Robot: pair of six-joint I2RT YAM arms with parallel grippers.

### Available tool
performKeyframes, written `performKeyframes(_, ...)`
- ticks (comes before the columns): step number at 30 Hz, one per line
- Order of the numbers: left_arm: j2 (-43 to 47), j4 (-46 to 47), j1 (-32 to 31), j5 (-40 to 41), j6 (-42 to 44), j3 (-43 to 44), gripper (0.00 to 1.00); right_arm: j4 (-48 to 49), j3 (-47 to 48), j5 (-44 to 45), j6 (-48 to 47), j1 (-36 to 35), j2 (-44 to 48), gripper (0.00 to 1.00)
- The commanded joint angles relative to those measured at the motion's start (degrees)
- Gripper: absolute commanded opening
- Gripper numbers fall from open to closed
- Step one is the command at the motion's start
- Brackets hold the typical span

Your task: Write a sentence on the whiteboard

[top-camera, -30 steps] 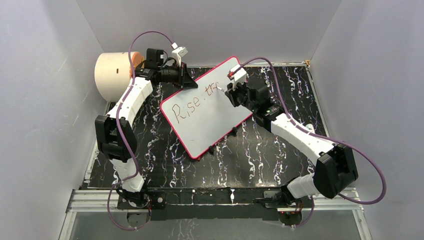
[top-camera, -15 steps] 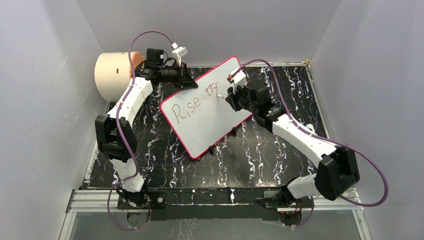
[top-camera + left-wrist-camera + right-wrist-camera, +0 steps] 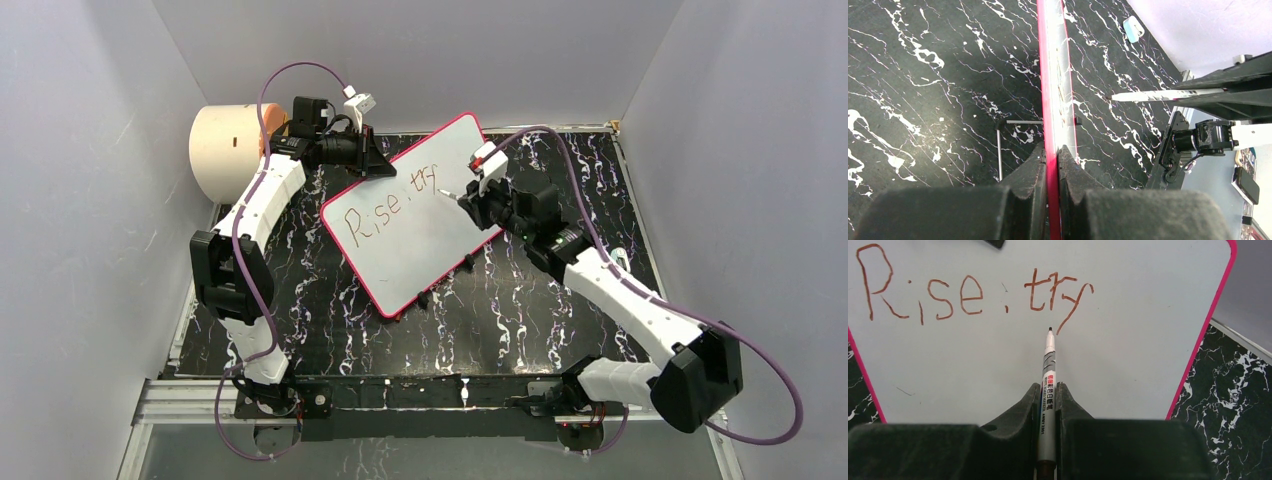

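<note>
Right wrist view shows the right claw (image 3: 1047, 405) at the bottom, its two dark fingers pressed together on the barrel of a thin silver marker (image 3: 1047, 375) that points straight out ahead of it. Just past the marker's dark tip runs the sentence (image 3: 973, 292): reddish-brown handwriting in one line, reading "Rise", a small mark, then "try". The tip sits just beside the lower end of the y's tail. All of this lies on the whiteboard (image 3: 1128, 340), which fills the view ahead of the claw. Its pink-red rim curves down on the claw's right, with the black white-veined bench (image 3: 1243, 390) beyond it.

From the left wrist, the left claw (image 3: 1052, 155) is pinching the whiteboard's red rim. The board runs edge-on straight away from its fingers. Ahead and to this claw's right the marker comes in sideways, and a gap shows between its tip and the board's face.

From the top, the whiteboard stands slanted between the two claws, with the left claw on its far left edge and the right claw over its right half. Small black clip feet (image 3: 425, 298) line its near edge. A cream cylinder (image 3: 225, 150) with an orange face sits just beyond the left claw, well apart from the right one
</note>
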State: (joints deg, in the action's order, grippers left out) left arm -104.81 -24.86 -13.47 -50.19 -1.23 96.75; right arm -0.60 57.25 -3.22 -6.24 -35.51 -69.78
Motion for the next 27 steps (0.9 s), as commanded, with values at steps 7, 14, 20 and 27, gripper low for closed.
performKeyframes(7, -3.71, -13.08, -3.29, 1.72, 5.89, -3.4, 0.0, 8.79, -6.41, 5.19, -3.49, -9.34, 4.82, 0.0)
performKeyframes(14, -3.39, -12.82, -3.27, 2.43, 5.92, -3.25, 0.0, 12.46, -9.46, 11.08, -5.8, -15.72, 6.42, 0.0)
performKeyframes(20, -2.38, -11.62, -3.23, 3.93, 4.82, -1.53, 0.04, 13.18, -10.3, 12.38, -5.89, -18.13, 7.14, 0.0)
performKeyframes(27, -0.37, -11.39, -3.19, 6.83, 2.87, 1.18, 0.2, 13.25, -10.96, 14.21, -6.28, -20.18, 8.58, 0.0)
